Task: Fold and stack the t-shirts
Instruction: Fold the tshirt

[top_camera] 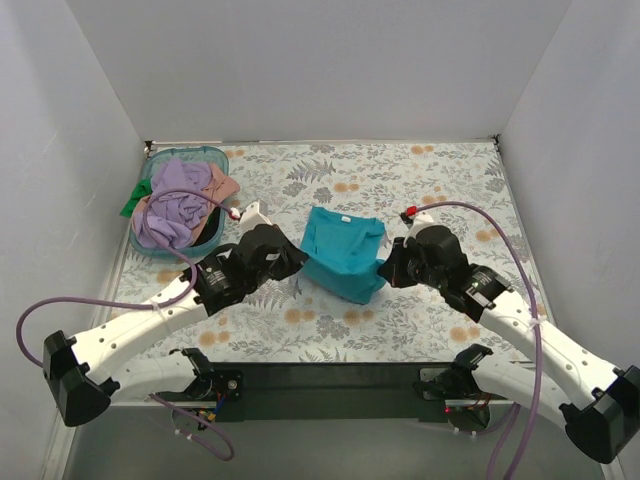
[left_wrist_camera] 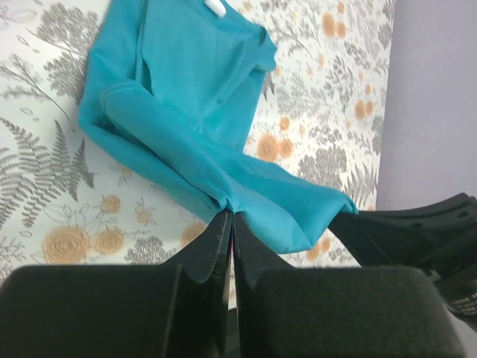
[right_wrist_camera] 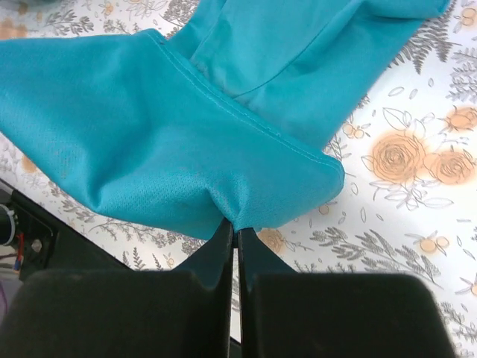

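Only the overhead view shows the basket (top_camera: 214, 153) at far left, heaped with lavender, salmon and green t-shirts (top_camera: 172, 212). The wrist views show the left fingers (left_wrist_camera: 212, 250) and right fingers (right_wrist_camera: 216, 253) each clamped on an edge of the teal t-shirt (top_camera: 342, 250), mid-way across the counter (top_camera: 420, 180).

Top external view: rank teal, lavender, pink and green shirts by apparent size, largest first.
Teal-blue cloth t-shirt and crumpled lavender cloth t-shirt: too alike to rank.
Salmon-pink cloth t-shirt, partly covered.
Green cloth t-shirt, only a sliver showing.

Plain white walls (top_camera: 300, 70), floral-patterned table (top_camera: 420, 185), even light
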